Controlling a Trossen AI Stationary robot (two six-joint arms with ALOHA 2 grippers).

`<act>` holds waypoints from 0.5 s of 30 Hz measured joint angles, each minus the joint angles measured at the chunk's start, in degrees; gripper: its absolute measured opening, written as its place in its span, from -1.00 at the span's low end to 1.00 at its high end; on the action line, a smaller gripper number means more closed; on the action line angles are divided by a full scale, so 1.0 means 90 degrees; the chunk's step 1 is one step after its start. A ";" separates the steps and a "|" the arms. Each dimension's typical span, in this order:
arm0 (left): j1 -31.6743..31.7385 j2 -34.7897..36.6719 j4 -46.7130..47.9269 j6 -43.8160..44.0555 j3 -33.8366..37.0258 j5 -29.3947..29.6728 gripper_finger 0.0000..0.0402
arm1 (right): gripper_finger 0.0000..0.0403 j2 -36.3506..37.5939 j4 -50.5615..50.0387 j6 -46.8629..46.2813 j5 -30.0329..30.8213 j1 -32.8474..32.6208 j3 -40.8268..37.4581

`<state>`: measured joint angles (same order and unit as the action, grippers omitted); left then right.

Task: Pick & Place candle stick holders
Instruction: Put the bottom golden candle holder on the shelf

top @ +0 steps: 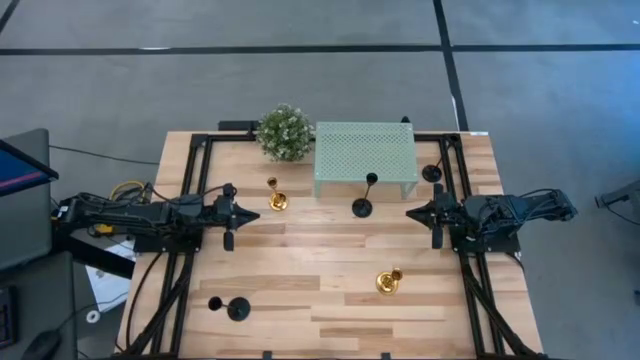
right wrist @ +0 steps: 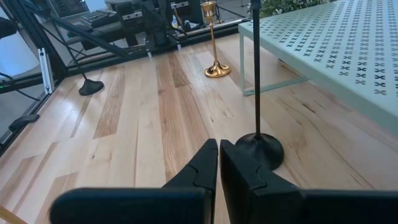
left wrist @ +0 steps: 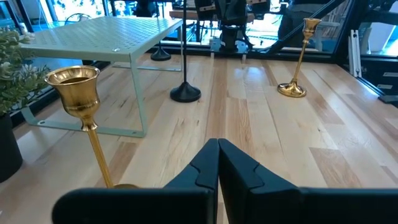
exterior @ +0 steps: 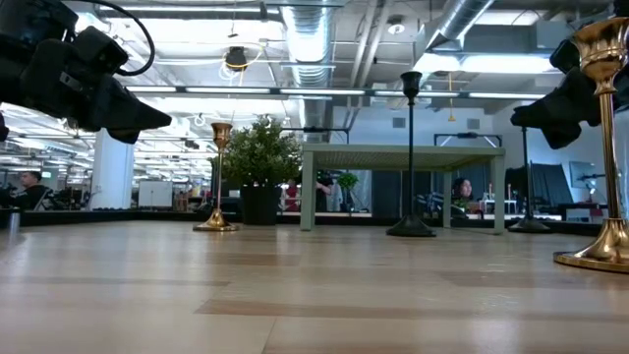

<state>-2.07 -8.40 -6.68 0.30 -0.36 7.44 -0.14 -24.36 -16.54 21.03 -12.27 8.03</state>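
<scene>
Pale wood planks form the table (top: 330, 290) where both robot arms hover level above the surface, each empty-handed with its jaws pressed together. On one side, the left gripper (top: 243, 213) points toward the middle just beside a gold candle stick holder (top: 277, 200) that stands upright in front of a leafy plant ball (top: 284, 131). Opposite, the right gripper (top: 412, 213) faces it from the other side. Between the two, a black candle stick holder (top: 362, 205) stands at the front edge of the mint-green perforated stand (top: 365, 152). A second gold holder (top: 388, 281) stands nearer the right arm, toward the table's front. Another black holder (top: 237, 308) stands at the front left corner, and a third black one (top: 431, 171) stands just beside the stand, at the right rear.
</scene>
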 joint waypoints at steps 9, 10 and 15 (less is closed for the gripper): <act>0.0000 0.0000 -0.0050 0.0000 0.0000 0.0000 -0.96 | -0.95 0.0000 0.0000 -0.0002 0.0001 0.0000 -0.0001; 0.0000 0.0000 -0.0063 0.0000 0.0000 0.0000 -0.96 | -0.95 -0.0002 -0.0002 -0.0002 0.0001 0.0000 -0.0002; 0.0000 0.0000 -0.0132 0.0000 0.0000 0.0000 -0.96 | -0.95 -0.0001 0.0002 0.0006 0.0003 0.0000 -0.0002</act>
<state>-2.07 -8.40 -7.87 0.30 -0.36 7.44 -0.15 -24.34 -16.49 21.05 -12.27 8.01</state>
